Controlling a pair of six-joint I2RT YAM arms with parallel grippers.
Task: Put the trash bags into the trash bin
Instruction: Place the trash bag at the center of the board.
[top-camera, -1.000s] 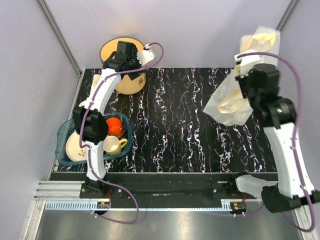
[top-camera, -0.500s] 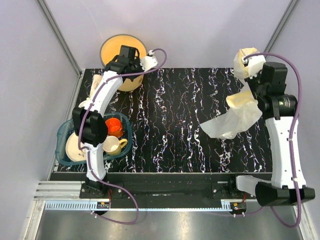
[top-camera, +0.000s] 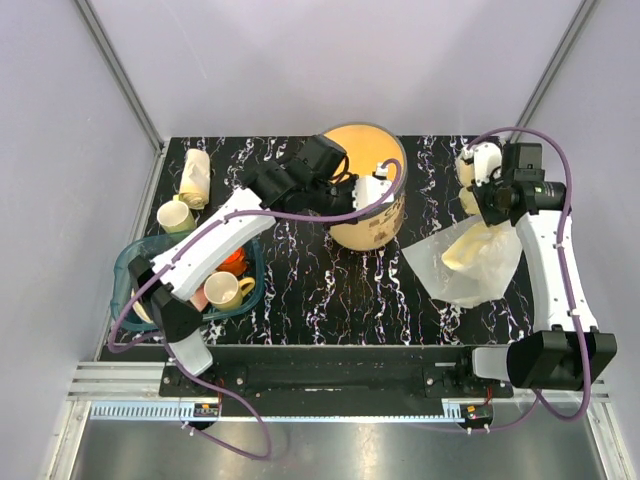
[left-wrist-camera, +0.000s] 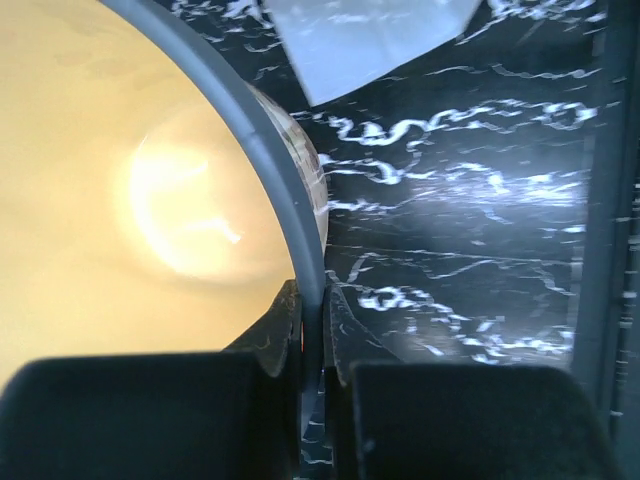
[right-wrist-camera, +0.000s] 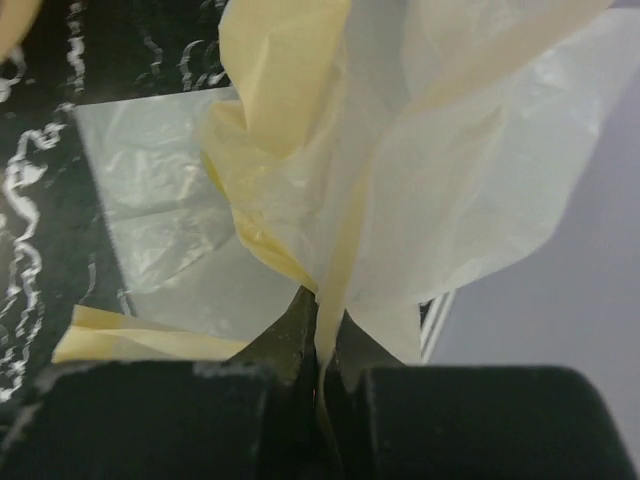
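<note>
Left fingers (left-wrist-camera: 282, 325) clamp the trash bin (top-camera: 372, 226) by its rim, near the far edge of the tabletop (top-camera: 320, 275); right fingers (right-wrist-camera: 290, 338) pinch the trash bags (top-camera: 466, 262) by the right edge, well above the tabletop; raise them above the rim before releasing.

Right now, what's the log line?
left pincer: shut on trash bin rim | right pincer: shut on trash bag | trash bag: outside trash bin

This is a robotics test cell in a lab. Plain lilac-grey panel walls (top-camera: 300, 60) in aluminium framing (top-camera: 120, 75) box in a black marble-patterned table (top-camera: 330, 290). An aluminium mounting rail (top-camera: 110, 385) runs along the near edge, and purple cables (top-camera: 515, 129) trail above. Household props sit at the left: a teal dish tray (top-camera: 128, 255) and a yellow cup (top-camera: 176, 214).
</note>
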